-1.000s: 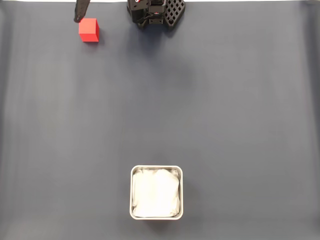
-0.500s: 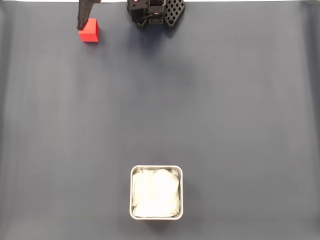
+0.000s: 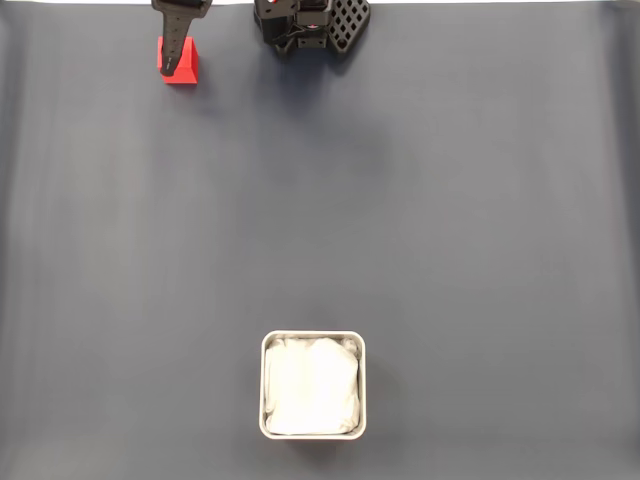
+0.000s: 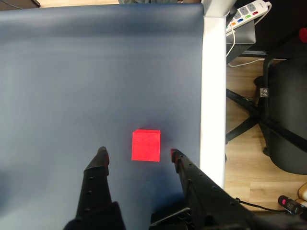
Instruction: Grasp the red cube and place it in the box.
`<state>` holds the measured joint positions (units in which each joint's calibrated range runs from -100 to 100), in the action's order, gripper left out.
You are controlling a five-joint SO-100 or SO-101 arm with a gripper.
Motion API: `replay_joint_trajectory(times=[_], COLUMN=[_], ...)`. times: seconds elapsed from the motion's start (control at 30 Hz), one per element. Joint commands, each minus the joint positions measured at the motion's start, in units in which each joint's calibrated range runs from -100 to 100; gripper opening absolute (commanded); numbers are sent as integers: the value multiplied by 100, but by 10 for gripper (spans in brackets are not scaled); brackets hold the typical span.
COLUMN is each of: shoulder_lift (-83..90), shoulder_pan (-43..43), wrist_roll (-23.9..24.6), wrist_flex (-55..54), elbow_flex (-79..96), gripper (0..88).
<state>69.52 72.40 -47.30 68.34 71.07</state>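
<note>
Between open tool [image 4: 138, 155] fingers: red cube [image 4: 146, 145], untouched.

A small bright red matte cube [image 4: 146, 145] lay on a plain dark blue-grey mat [image 3: 420, 220]; the square box [image 3: 313, 385] was white, the gripper [image 4: 137, 155] black.

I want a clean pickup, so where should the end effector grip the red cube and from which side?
Grip the cube across its two flat side faces, left and right in the wrist view, coming straight down from above. The end effector is open with a finger near each side, and the cube sits flat on the mat, its faces roughly square to the fingers, so closing there should likely hold it evenly.
</note>
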Motion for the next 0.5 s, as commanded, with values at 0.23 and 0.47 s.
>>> replay_joint_trajectory(times=[0.23,0.47], shoulder_lift=[206,275], shoulder_pan=[82,75], wrist_roll=[-73,-83], wrist_flex=[-375,-744], elbow_flex=[329,676], gripper=[317,326])
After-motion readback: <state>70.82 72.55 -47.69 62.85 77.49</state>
